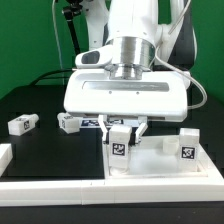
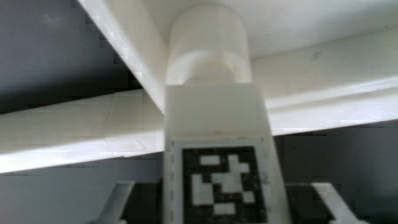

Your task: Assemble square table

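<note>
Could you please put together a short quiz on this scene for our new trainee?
1. True or false: the fingers grip a tagged leg block.
2. How many loose leg blocks lie on the black table at the exterior view's left? A. one B. two C. four
3. What stands upright on the square table top toward the exterior view's right?
Key: 1 true; 2 B; 3 another leg block.
</note>
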You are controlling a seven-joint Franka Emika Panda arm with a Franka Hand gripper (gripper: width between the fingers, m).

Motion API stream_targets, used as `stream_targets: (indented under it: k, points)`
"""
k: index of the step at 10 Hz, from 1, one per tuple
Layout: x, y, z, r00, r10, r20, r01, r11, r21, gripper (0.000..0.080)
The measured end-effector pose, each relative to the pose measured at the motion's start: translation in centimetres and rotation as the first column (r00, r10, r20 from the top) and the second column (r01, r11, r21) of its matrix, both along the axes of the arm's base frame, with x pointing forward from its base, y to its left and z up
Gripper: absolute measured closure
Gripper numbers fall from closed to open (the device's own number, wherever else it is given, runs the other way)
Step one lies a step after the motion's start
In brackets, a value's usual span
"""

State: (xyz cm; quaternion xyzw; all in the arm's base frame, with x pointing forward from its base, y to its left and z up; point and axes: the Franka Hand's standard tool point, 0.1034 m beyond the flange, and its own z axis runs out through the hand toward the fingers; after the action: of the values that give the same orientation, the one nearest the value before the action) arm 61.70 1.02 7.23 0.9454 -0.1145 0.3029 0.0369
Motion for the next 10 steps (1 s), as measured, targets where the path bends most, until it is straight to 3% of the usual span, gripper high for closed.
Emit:
stream_targets:
  k: [3,9,10]
  points:
    - [-0.12,0.0,-0.2,1.0,0.009,-0.011,-0.009,1.0,-0.006,0.0189]
    - [-0.18,-0.03,-0.32,1.0,0.024,-0.016,-0.024,1.0,-0.016,0.0151]
    - [-0.08,-0.41,0.21,0.999,0.034,-0.027,-0.034,0.999,-0.019,0.0151]
